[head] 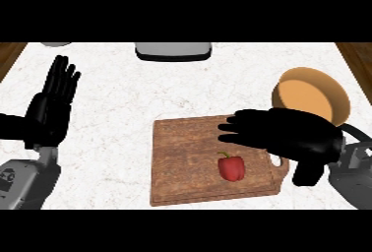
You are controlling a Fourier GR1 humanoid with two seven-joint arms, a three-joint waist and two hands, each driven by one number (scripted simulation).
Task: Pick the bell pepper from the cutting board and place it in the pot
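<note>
Fingers (243, 129) of the right hand (291, 135) are extended and slightly spread, pointing toward the view's left; they hold nothing. The right hand hovers over the upper right part of the cutting board (189, 162), with its thumb hanging down past the board's right edge. The bell pepper (232, 168), red with a green stem, lies on the board's right half, just below the extended fingers. The hand does not touch it. The pot (309, 98), with an orange interior, stands on the table (131, 98) beyond the board's upper right corner. The left hand (51, 106) rests open at the left edge, fingers straight and upward. A grey appliance (173, 50) sits at the table's far edge.
</note>
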